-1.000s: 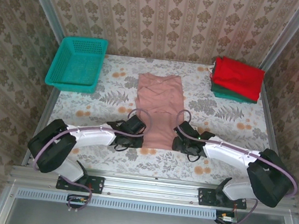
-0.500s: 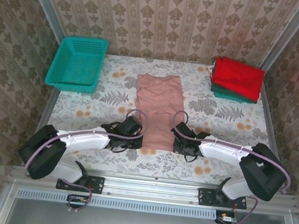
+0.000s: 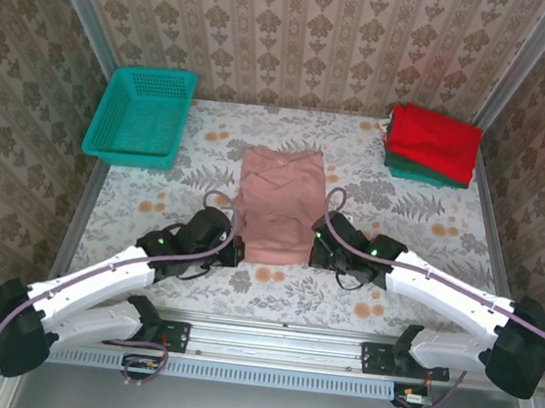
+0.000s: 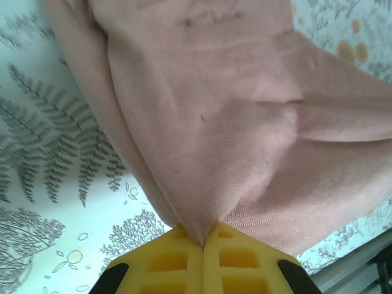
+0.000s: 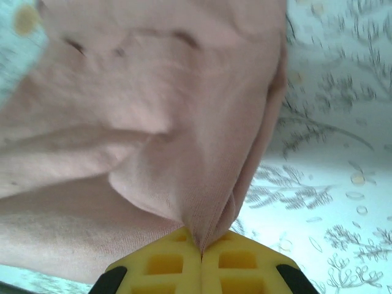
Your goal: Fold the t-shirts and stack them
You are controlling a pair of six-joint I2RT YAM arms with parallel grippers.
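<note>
**Both grippers clamp the near hem of the pink tee**

The dusty-pink t-shirt [image 3: 275,199] lies in the middle of the floral-patterned table [image 3: 408,224], its collar end toward the far wall. Its near edge is gathered up between the two arms. The left gripper [image 3: 233,251] is clenched on the near left corner of the hem. In the left wrist view its yellow pads [image 4: 165,262] meet with a peak of pink cloth nipped between them. The right gripper [image 3: 314,252] is clenched on the near right corner. In the right wrist view its fingers [image 5: 164,264] are likewise pressed together on a fold of the fabric, which drapes away over the table. At the far right corner a folded red t-shirt [image 3: 435,139] sits on a folded dark green t-shirt [image 3: 419,172]. A teal mesh basket [image 3: 128,156] stands at the far left corner, well apart from the pink tee.
</note>
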